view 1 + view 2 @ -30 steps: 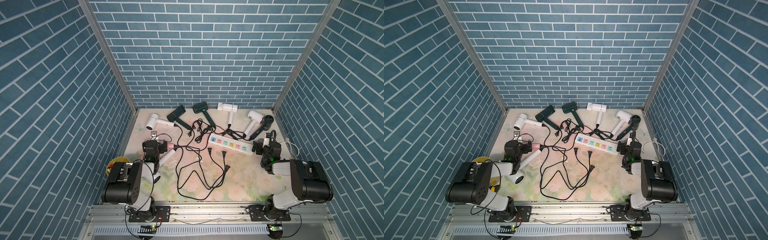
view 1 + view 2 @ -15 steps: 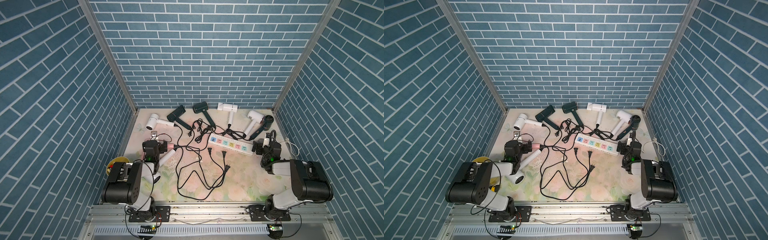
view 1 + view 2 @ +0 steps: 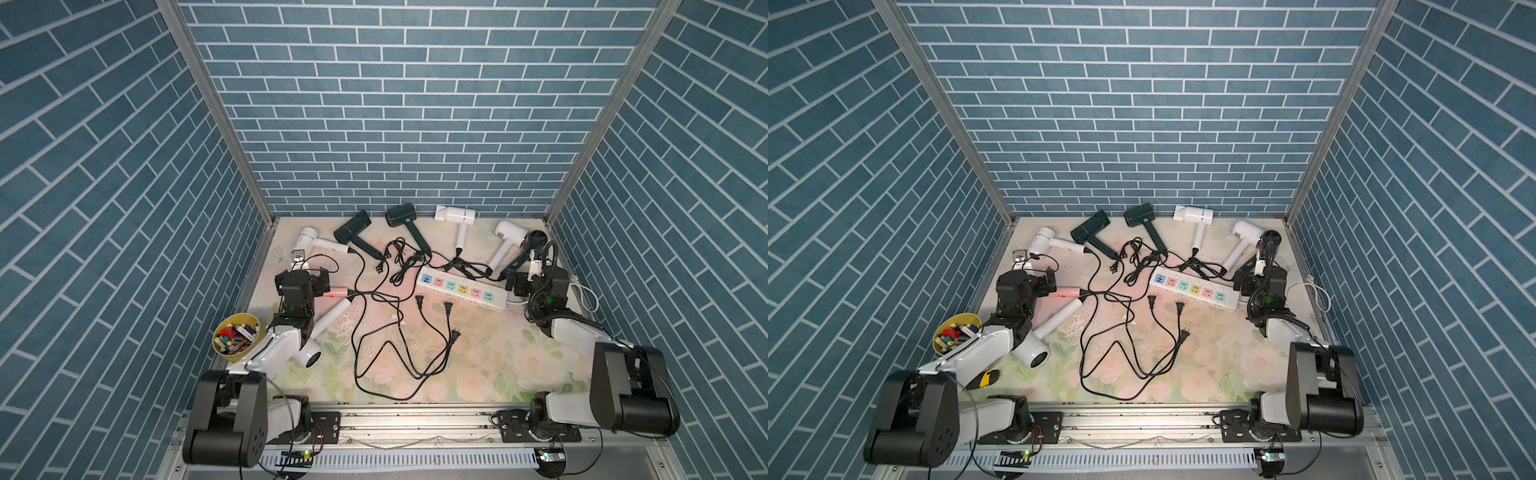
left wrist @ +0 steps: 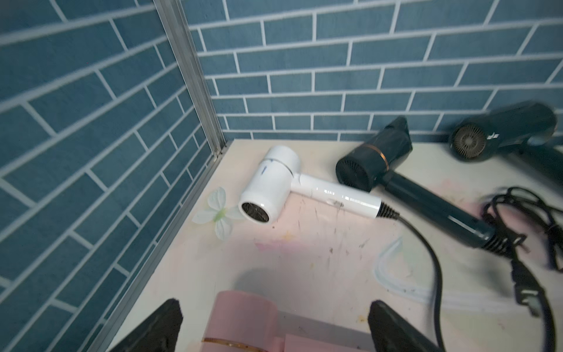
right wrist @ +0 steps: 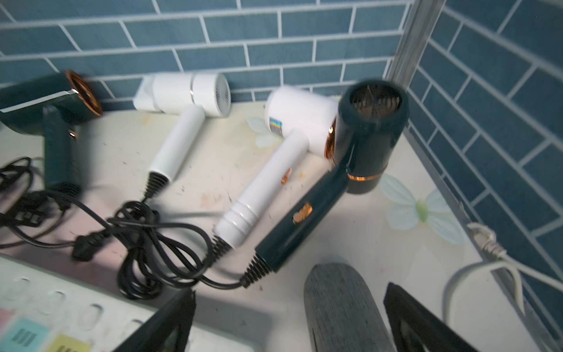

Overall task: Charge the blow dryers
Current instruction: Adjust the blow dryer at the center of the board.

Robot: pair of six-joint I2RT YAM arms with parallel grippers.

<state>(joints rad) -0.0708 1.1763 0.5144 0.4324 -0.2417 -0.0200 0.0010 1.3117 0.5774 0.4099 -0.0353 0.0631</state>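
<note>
Change: both tools have risen since a second ago; the blow dryers (image 3: 455, 214) and cords (image 4: 437, 274) lie as they did.
Left tool: released, with fingers spread wide on either side of the pink dryer's head and a gap on each side.
Pink dryer: the pink dryer (image 4: 243, 320) lies at the left edge of the desk (image 3: 478, 365), its handle pointing right in both top views.
Right tool: spread wide and grasping nothing; a grey cylinder (image 5: 341, 307) lies between its fingers, closer to one, and I cannot tell whether they touch.
Far row: six dryers lie along the far wall, left to right: white (image 3: 309, 239), dark (image 3: 353, 226), dark green (image 3: 401, 214), white, white (image 3: 509, 232), dark (image 3: 538, 241).
Near left: one more white dryer (image 3: 332, 322) lies beside my left arm, its head partly under it.
Power strip: the power strip (image 3: 461, 289) lies slanted, right of centre, just left of the right tool.
Plugs: three loose plugs (image 3: 419, 299) rest on the desk just near of the strip, apart from it.
</note>
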